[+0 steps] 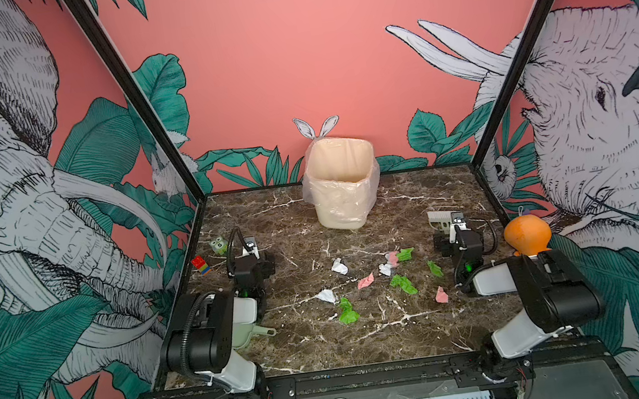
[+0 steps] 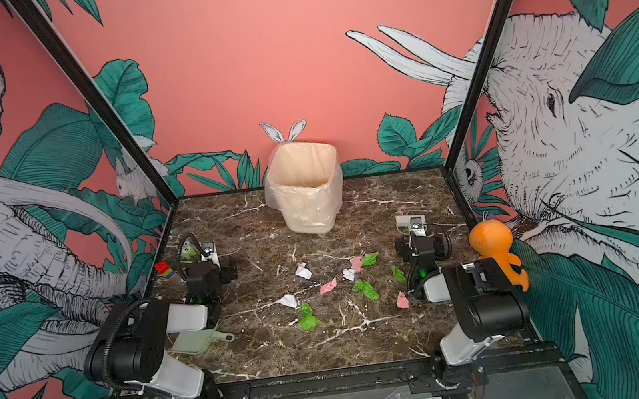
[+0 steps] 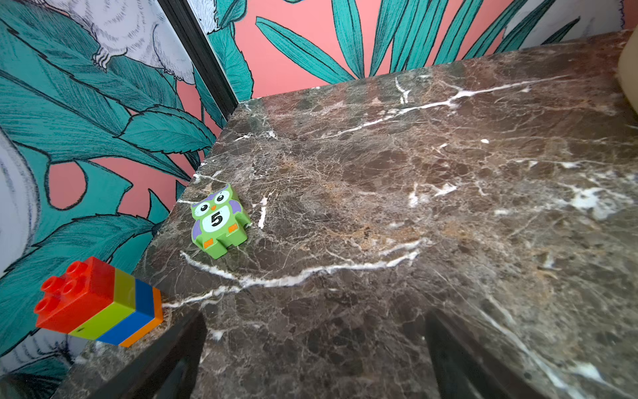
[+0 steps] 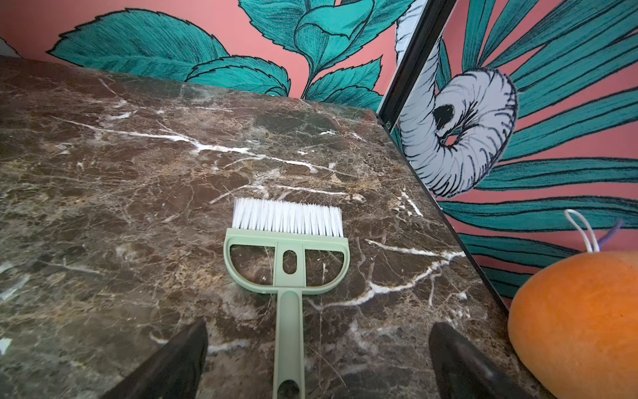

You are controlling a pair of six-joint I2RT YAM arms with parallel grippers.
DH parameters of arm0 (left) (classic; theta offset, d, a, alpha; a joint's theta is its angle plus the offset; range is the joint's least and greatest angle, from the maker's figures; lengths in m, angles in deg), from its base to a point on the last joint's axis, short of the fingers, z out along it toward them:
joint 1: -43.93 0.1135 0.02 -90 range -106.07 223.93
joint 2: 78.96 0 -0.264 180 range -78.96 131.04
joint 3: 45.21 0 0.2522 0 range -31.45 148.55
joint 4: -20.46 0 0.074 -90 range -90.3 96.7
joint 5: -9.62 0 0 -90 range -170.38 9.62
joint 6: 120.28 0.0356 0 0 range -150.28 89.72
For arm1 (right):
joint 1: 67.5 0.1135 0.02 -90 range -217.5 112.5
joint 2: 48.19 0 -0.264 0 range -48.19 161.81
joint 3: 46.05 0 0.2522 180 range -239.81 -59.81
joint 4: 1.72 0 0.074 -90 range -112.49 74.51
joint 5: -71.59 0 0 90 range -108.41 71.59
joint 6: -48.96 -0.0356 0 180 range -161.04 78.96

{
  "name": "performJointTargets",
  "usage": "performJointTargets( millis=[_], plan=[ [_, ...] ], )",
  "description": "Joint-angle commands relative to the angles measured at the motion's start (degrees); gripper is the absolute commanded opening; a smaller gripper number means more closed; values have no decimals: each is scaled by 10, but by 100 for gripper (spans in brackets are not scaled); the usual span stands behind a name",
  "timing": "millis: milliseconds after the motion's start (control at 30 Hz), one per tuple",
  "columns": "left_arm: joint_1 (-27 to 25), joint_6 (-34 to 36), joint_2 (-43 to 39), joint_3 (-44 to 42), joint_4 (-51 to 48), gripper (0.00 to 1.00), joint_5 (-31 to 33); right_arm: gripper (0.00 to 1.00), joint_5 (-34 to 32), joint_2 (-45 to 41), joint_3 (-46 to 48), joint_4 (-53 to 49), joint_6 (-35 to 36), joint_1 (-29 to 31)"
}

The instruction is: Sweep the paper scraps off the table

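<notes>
Several crumpled paper scraps lie scattered on the middle of the dark marble table in both top views: green, pink and white. My left gripper hovers at the left side, open, with only bare table between its fingers. My right gripper is open at the right side. It stands over the handle of a pale green brush that lies flat, white bristles pointing to the back. No scraps show in either wrist view.
A pale green dustpan lies partly under my left arm. A lined cream bin stands at the back middle. A green owl figure and a coloured block sit at the left edge. An orange plush toy sits at the right edge.
</notes>
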Motion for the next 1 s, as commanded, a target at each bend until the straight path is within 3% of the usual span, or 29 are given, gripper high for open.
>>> performJointTargets(
  millis=[0, 900, 967],
  plan=[
    [2, -4, -11, 5, 4, 100, -3, 99, -6, -6, -6, 14, -9, 2],
    [2, -3, -12, 3, 12, 100, 2, 99, -5, -11, -5, 17, -6, 2],
    [1, -4, -31, 12, -29, 100, 0, 99, 3, -42, -8, -15, 3, 8]
  ],
)
